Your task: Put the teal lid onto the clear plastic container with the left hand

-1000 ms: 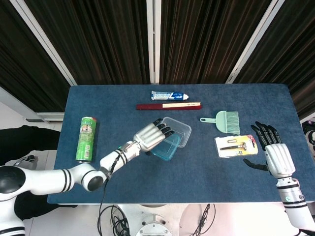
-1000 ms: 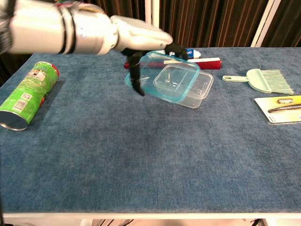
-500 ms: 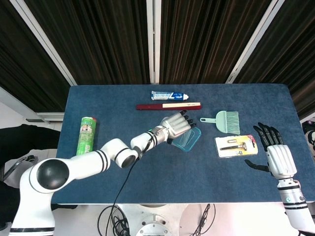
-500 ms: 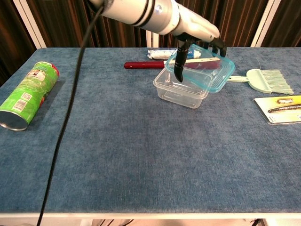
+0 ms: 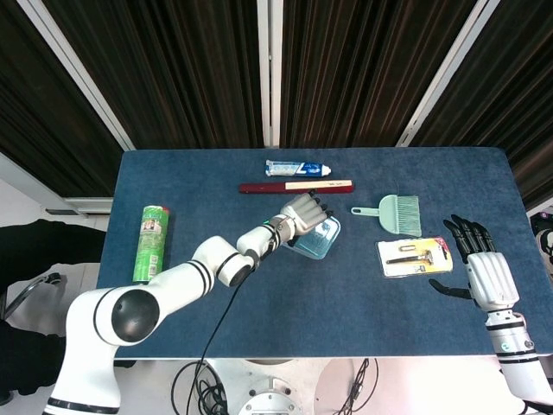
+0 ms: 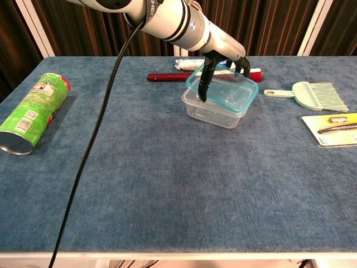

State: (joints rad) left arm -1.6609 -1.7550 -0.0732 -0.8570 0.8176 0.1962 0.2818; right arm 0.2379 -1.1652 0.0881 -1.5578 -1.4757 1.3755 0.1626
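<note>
Lid over the container, seating step in hand

The left hand point(image 6: 223, 58) grips the teal lid point(image 6: 222, 88), thumb down its near-left edge and fingers over its far edge, and holds it on top of the clear container point(image 6: 215, 114), which stands toward the back middle of the counter point(image 6: 167, 184), just in front of the red stick point(image 5: 295, 186) and the toothpaste tube point(image 5: 297, 168). In the chest view the lid looks slightly tilted, its far side higher, so I judge it resting on the rim but not yet pressed home. The next move would call for levelling the lid, squaring its corners to the rim, pressing down, then letting go. The right hand point(image 5: 484, 268) lies idle near the counter's right edge, fingers apart, holding nothing.
</note>
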